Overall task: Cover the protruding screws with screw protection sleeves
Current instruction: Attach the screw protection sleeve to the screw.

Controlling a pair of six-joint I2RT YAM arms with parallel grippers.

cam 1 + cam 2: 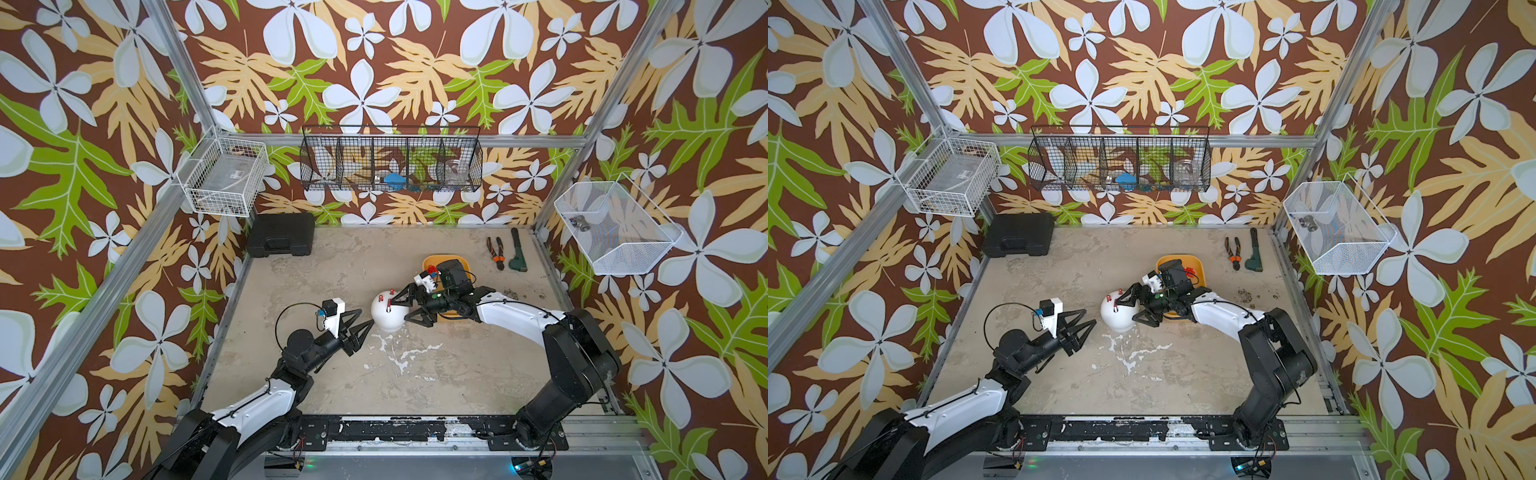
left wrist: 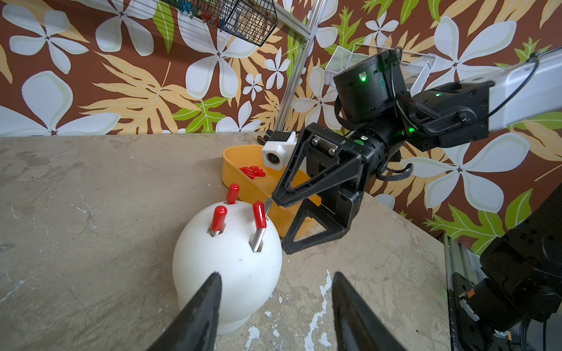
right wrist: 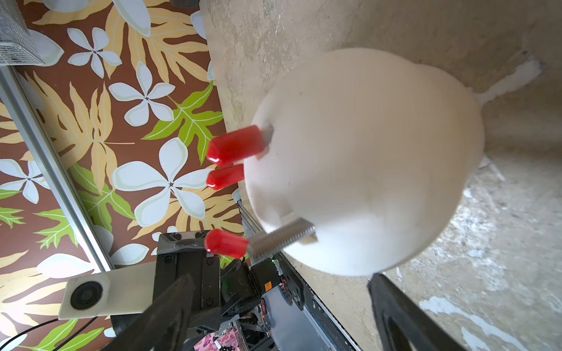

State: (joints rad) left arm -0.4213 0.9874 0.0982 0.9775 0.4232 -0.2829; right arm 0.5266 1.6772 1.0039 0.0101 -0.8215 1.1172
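A white dome (image 2: 228, 273) stands mid-table, seen in both top views (image 1: 388, 318). Three of the protruding screws wear red screw protection sleeves (image 2: 259, 214); one sleeve (image 3: 226, 244) leaves bare thread (image 3: 282, 240) below it. A fourth screw (image 2: 267, 207) is bare, right beside a fingertip (image 2: 275, 197) of the right gripper. My right gripper (image 3: 282, 276) is open and empty, with its jaws either side of the dome's far-right flank. The left gripper (image 2: 276, 275) is open and empty, close against the dome's near-left side. Loose sleeves (image 2: 252, 171) lie in a yellow tray (image 2: 226, 158).
The yellow tray (image 1: 426, 259) sits just behind the right wrist. Orange-handled pliers (image 1: 496, 253) and a green-handled tool (image 1: 517, 253) lie at the back right. A black case (image 1: 280, 235) is at the back left. Wire baskets (image 1: 390, 164) hang on the walls.
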